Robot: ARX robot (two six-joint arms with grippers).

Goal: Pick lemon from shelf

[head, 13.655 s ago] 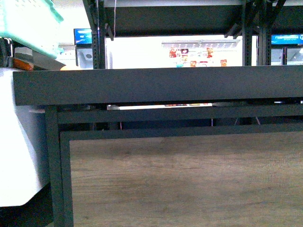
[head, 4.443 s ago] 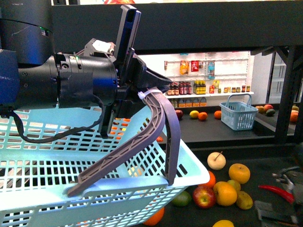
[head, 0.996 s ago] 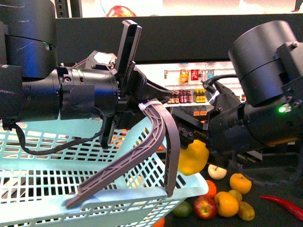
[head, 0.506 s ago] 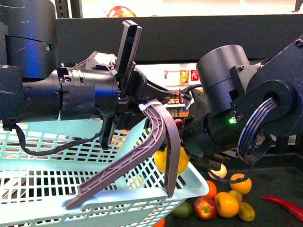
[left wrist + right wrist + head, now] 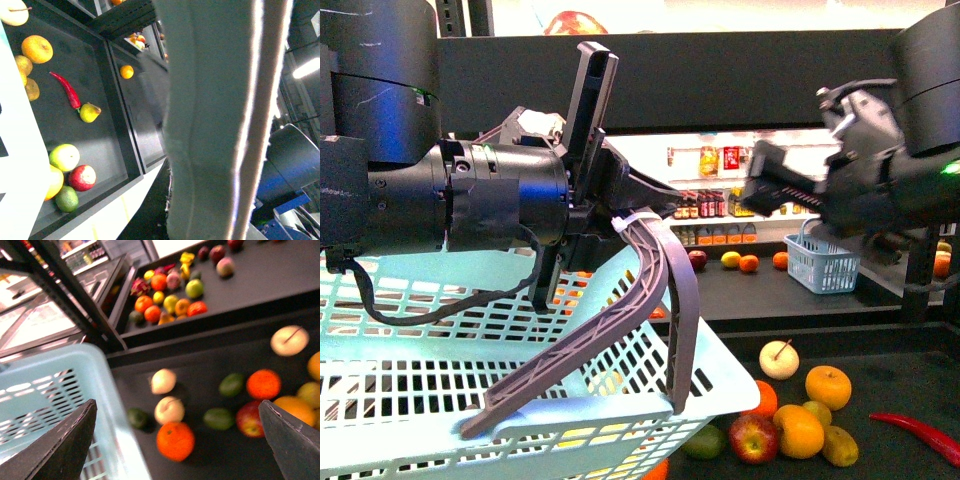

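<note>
My left gripper is shut on the grey basket handle, which fills the left wrist view. It holds the light-blue basket up in front of the black shelf. My right gripper is open and empty, raised to the right of the basket; in its wrist view the fingers stand wide apart over the fruit tier, beside the basket's rim. The lemon is not plainly in view. Only yellow patches show through the basket's front slots.
Oranges, apples, a pale round fruit and a red chili lie on the shelf's lower tier. An orange lies close to the basket. A small blue basket and white wall shelves of bottles stand behind.
My right gripper carried the lemon over the basket, then let it go and drew back up and to the right, empty. The left arm and basket have not moved.
</note>
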